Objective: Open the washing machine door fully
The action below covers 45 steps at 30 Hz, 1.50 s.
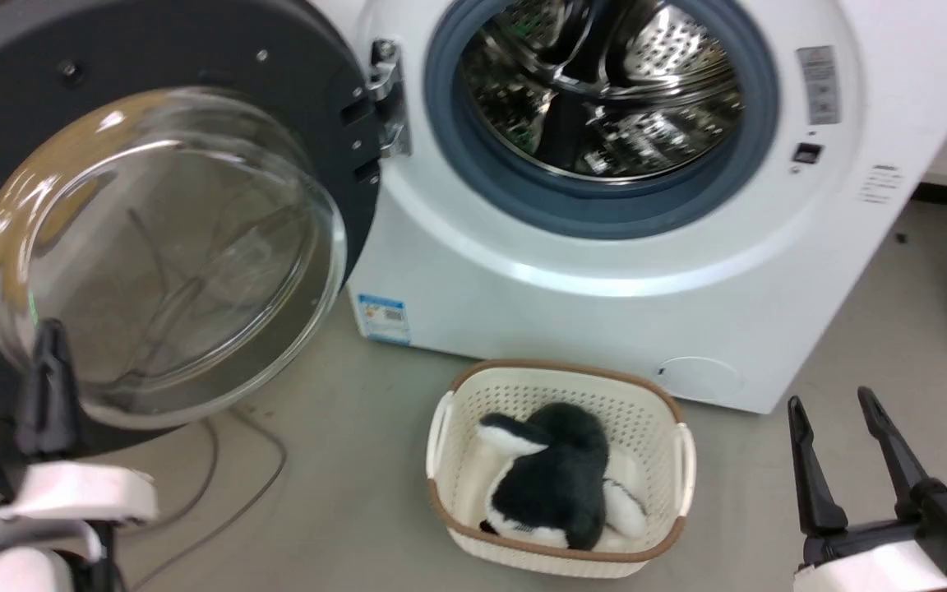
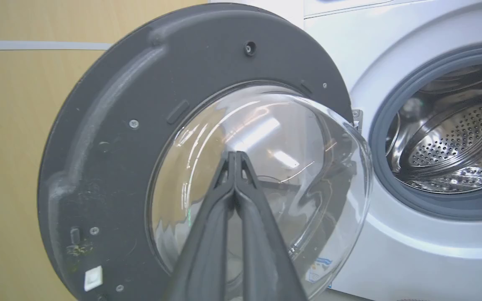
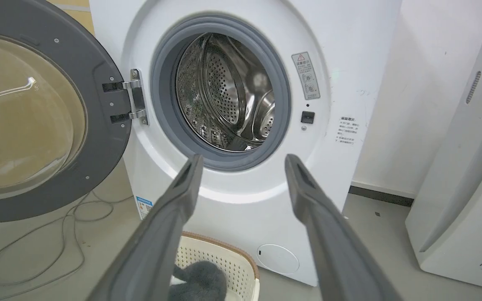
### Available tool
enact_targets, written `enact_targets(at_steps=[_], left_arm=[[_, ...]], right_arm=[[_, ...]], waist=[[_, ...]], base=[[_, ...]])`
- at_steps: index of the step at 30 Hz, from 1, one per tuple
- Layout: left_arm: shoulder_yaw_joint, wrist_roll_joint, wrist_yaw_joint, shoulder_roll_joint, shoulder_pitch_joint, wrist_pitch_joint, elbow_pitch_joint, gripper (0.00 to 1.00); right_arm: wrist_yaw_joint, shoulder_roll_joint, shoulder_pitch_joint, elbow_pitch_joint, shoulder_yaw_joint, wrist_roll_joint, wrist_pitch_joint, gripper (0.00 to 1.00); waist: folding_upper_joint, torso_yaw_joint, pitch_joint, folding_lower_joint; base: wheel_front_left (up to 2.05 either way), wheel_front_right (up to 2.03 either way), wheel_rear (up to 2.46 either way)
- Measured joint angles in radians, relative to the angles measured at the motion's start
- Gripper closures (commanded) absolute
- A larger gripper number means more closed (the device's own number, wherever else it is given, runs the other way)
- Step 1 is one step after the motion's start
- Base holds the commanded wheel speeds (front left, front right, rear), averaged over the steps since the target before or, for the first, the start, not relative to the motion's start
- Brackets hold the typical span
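Door (image 1: pixel 161 255) left of washer (image 1: pixel 572 312) — basket (image 1: pixel 560 390) before it

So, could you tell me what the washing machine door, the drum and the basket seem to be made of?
The washing machine door: clear bowl, likely glass, glaring and see-through, in a matte dark plastic-looking ring. The drum: shiny perforated metal, mirror-like reflections. The basket: cream perforated plastic, apparently, brown rim.

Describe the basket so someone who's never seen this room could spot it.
Find the white washing machine with its round black door swung open. On the grey floor just before it sits a cream perforated basket with a brown rim, holding a black-and-white plush toy.
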Motion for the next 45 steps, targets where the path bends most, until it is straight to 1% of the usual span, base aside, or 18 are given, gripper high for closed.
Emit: enact_targets(at_steps=[1, 2, 3, 4, 5, 6, 7, 8, 19, 20, 22, 26, 32, 37, 38, 45], left_arm=[[-0.009, 0.003, 0.0, -0.009, 0.013, 0.0, -0.014, 0.84], [-0.019, 0.003, -0.001, -0.019, 0.026, 0.0, -0.026, 0.74], [-0.03, 0.003, -0.005, -0.026, 0.038, 0.0, -0.035, 0.72], [-0.046, 0.003, -0.008, -0.036, 0.062, 0.0, -0.051, 0.74], [-0.046, 0.003, -0.008, -0.036, 0.062, 0.0, -0.051, 0.71], [-0.054, 0.003, -0.008, -0.04, 0.071, 0.0, -0.056, 0.56], [-0.063, 0.003, -0.009, -0.043, 0.081, 0.0, -0.06, 0.13], [-0.073, 0.003, -0.013, -0.049, 0.088, 0.0, -0.063, 0.0], [-0.158, -0.017, -0.018, -0.094, 0.146, 0.0, -0.067, 0.0], [-0.158, -0.017, -0.018, -0.094, 0.146, 0.0, -0.067, 0.0], [-0.178, -0.018, -0.024, -0.095, 0.158, 0.0, -0.057, 0.0], [-0.189, -0.031, -0.025, -0.1, 0.171, 0.0, -0.048, 0.0], [-0.198, -0.046, -0.016, -0.114, 0.201, 0.0, -0.04, 0.0], [-0.202, -0.067, -0.006, -0.116, 0.208, 0.0, -0.037, 0.0], [-0.202, -0.069, -0.007, -0.117, 0.208, 0.0, -0.036, 1.0], [-0.204, -0.069, -0.006, -0.118, 0.207, 0.006, -0.037, 1.0]], right_arm=[[0.0, 0.0, 0.005, 0.0, 0.0, 0.001, 0.0, 0.0], [0.0, 0.0, 0.01, 0.0, -0.001, 0.002, 0.0, 0.0], [0.0, 0.0, 0.013, -0.001, -0.002, 0.004, 0.0, 0.0], [0.0, 0.0, 0.016, -0.003, -0.002, 0.007, 0.0, 0.0], [0.0, 0.0, 0.016, -0.003, -0.002, 0.007, 0.0, 0.0], [0.0, 0.001, 0.016, -0.004, -0.002, 0.007, 0.0, 0.0], [0.0, 0.001, 0.018, -0.006, -0.002, 0.007, 0.0, 0.0], [0.0, 0.001, 0.022, -0.008, -0.003, 0.007, 0.0, 0.0], [0.0, 0.001, 0.035, -0.021, -0.006, 0.007, 0.0, 0.0], [0.0, 0.001, 0.035, -0.021, -0.006, 0.007, 0.0, 0.0], [0.0, 0.001, 0.036, -0.022, -0.004, 0.007, 0.0, 0.0], [0.0, 0.001, 0.038, -0.023, 0.002, 0.007, 0.0, 0.0], [0.0, 0.001, 0.05, -0.022, 0.008, 0.009, 0.0, 0.0], [0.0, 0.001, 0.052, -0.021, 0.008, 0.009, 0.0, 0.0], [0.0, 0.001, 0.051, -0.021, 0.008, 0.009, 0.0, 1.0], [0.0, 0.001, 0.05, -0.021, 0.009, 0.008, 0.005, 1.0]], waist=[[0.0, -0.006, -0.006, 0.0], [0.0, -0.013, -0.011, 0.0], [0.0, -0.021, -0.017, 0.0], [0.0, -0.038, -0.026, 0.0], [0.0, -0.038, -0.026, 0.0], [0.0, -0.047, -0.029, 0.0], [0.0, -0.057, -0.032, 0.0], [0.0, -0.067, -0.035, 0.0001], [0.0, -0.179, -0.063, 0.0001], [0.0, -0.179, -0.063, 0.0001], [0.0, -0.203, -0.067, 0.0001], [0.0, -0.234, -0.071, 0.0002], [0.0, -0.272, -0.08, 0.0002], [0.0, -0.286, -0.088, 0.0002], [0.0, -0.286, -0.088, 0.0002], [0.0, -0.285, -0.087, 0.0002]], base=[[0.0, 0.0, 0.0], [0.0, 0.0, 0.0], [0.0, 0.0, 0.0], [0.0, 0.0, 0.0], [0.0, 0.0, 0.0], [0.0, 0.0, 0.0], [0.0, 0.0, 0.0], [0.0, 0.0, 0.0], [0.0, 0.0, 0.0], [0.0, 0.0, 0.0], [0.0, 0.0, 0.0], [0.0, 0.0, 0.0], [0.0, 0.0, 0.0], [0.0, 0.0, 0.0], [0.0, 0.0, 0.0], [0.0, 0.0, 0.0]])
